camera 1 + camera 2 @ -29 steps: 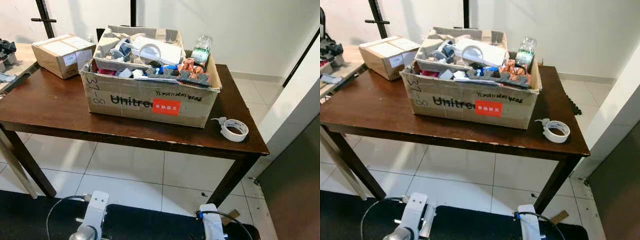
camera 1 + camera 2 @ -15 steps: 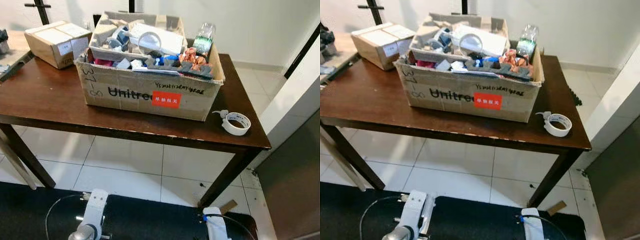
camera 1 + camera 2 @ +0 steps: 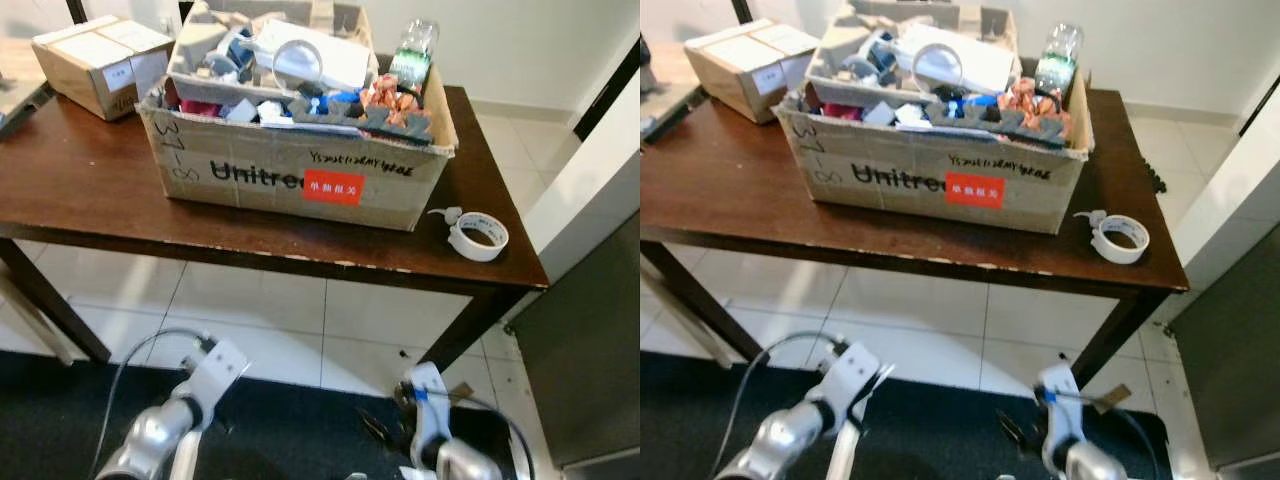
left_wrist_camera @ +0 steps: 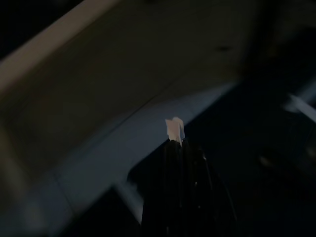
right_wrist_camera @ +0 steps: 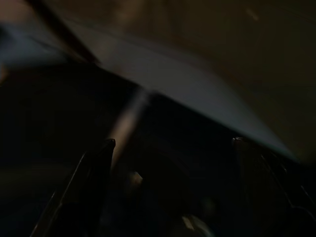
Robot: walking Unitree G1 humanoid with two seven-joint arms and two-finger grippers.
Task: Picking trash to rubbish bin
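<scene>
A cardboard box (image 3: 300, 175) full of trash (image 3: 300, 85) sits mid-tabletop on the wooden table (image 3: 90, 200); a tape roll (image 3: 478, 236) lies near the right edge. The left gripper (image 4: 180, 148) seems closed on a white scrap (image 4: 174, 128); the right gripper (image 5: 170, 148) hangs wide apart.

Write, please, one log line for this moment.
phase: approach | big cardboard box full of trash on table | tape roll beside box | left claw shut | right claw open

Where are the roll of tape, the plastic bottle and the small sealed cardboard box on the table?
Roll of tape (image 3: 479, 236): left eye view, on its white outer band.
Plastic bottle (image 3: 411, 63): left eye view, on its green label.
Small sealed cardboard box (image 3: 95, 58): left eye view, on its taped top face.
</scene>
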